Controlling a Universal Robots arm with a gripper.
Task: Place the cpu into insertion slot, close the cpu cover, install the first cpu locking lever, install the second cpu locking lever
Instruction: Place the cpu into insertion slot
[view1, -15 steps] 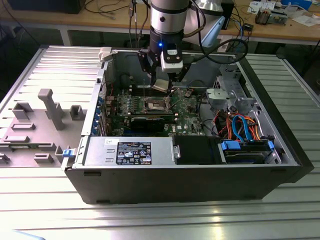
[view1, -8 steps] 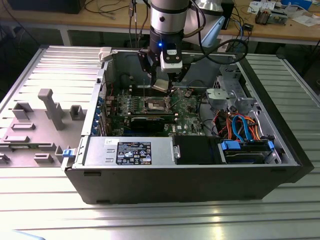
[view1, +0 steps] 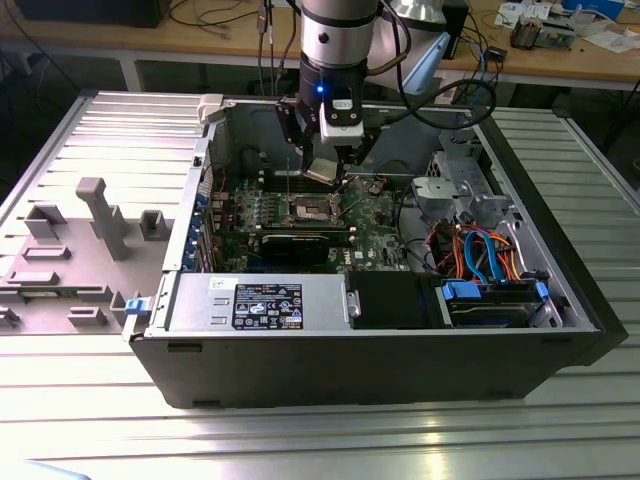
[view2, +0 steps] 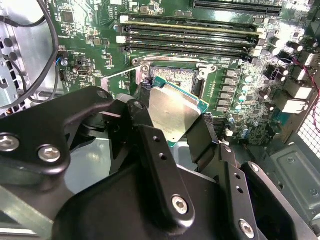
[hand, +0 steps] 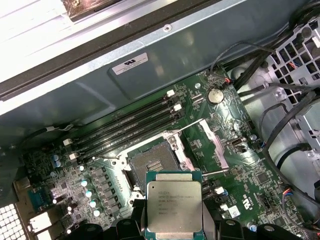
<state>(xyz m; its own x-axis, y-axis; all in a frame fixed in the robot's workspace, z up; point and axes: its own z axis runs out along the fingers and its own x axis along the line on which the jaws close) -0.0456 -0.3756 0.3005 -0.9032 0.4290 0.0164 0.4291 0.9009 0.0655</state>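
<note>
My gripper (view1: 331, 165) hangs inside the open computer case, shut on the cpu (view1: 324, 169), a flat square chip with a silvery top. In the second wrist view the cpu (view2: 172, 112) (hand: 174, 202) sits tilted between the black fingers (view2: 150, 137), just above the green motherboard. The insertion slot (hand: 150, 161) (view2: 178, 78) lies bare and dark-centred right beside the chip, with nothing in it. The cpu cover (hand: 211, 141) is swung open next to the slot. A thin wire locking lever (view2: 120, 73) sticks out from the slot's corner.
Long memory slots (view2: 190, 32) run beside the socket. More memory slots, with a memory module in them, lie in front of it, and the power supply (view1: 255, 300) sits at the case front. The grey drive cage (view1: 465, 175) and coloured cables (view1: 480, 250) are at the exterior view's right.
</note>
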